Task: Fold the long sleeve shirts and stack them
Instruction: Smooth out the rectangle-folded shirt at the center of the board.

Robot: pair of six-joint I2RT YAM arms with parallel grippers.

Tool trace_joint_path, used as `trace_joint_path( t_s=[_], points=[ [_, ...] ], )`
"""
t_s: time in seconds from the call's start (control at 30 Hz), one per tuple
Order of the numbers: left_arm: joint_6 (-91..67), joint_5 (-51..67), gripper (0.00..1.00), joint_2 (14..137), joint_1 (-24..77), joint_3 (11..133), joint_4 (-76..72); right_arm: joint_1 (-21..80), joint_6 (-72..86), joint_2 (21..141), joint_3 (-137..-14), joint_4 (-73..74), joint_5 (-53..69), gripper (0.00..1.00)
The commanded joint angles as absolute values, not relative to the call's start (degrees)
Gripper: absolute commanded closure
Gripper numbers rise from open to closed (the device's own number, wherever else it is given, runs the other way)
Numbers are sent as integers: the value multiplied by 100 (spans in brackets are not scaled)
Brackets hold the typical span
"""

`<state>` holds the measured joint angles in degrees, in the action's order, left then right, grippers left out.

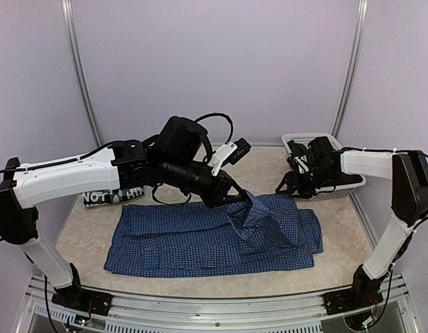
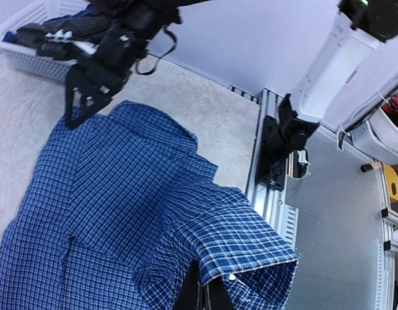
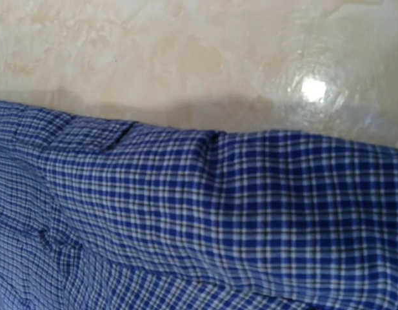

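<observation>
The blue checked long sleeve shirt (image 1: 200, 236) lies spread across the middle of the table. My left gripper (image 1: 243, 198) is shut on one of its sleeve cuffs and holds it lifted above the shirt's right half; in the left wrist view the cuff (image 2: 250, 239) drapes over the jaws of the left gripper (image 2: 209, 290). My right gripper (image 1: 283, 189) hangs open just past the shirt's far right edge, and the right gripper (image 2: 82, 113) holds nothing. The right wrist view shows only blue shirt cloth (image 3: 218, 213) and the table top, no fingers. The black cloth with white letters lies at the far left, partly behind my left arm.
A white plastic basket (image 1: 342, 186) with dark clothes in it stands at the back right, right behind the right gripper. The basket (image 2: 24, 55) also shows at the upper left of the left wrist view. A metal rail (image 1: 200, 309) runs along the near table edge.
</observation>
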<state>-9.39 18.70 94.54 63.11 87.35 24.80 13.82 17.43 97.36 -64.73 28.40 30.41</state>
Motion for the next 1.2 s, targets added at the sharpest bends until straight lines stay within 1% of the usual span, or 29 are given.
trace_joint_path(
  t_s=[0.0, 0.2, 0.47, 0.57, 0.83, 1.0, 1.17],
  points=[
    [-1562, 1946, 100, 9213, 5730, 8214, 1957, 1406, 1661, 9838, -6554, 2744, 3044, 35],
    [-2098, 1685, 100, 8855, 4853, 7323, 1592, 1385, 1729, 9813, -6805, 2799, 2755, 34],
    [-2478, 1388, 100, 8281, 3790, 6274, 1385, 1370, 1691, 9732, -7101, 2832, 2850, 33],
    [-2545, 1286, 100, 8042, 3562, 5938, 1421, 1362, 1670, 9780, -7112, 2861, 2868, 33],
    [-2601, 850, 100, 7667, 3420, 5337, 1512, 1364, 1665, 9896, -7034, 2796, 3046, 32],
    [-2666, 849, 100, 7723, 3419, 5120, 1444, 1364, 1652, 9911, -7006, 2807, 3065, 32],
    [-2676, 469, 100, 7921, 3419, 5028, 1569, 1370, 1652, 9940, -6975, 2797, 3102, 32]
  ],
)
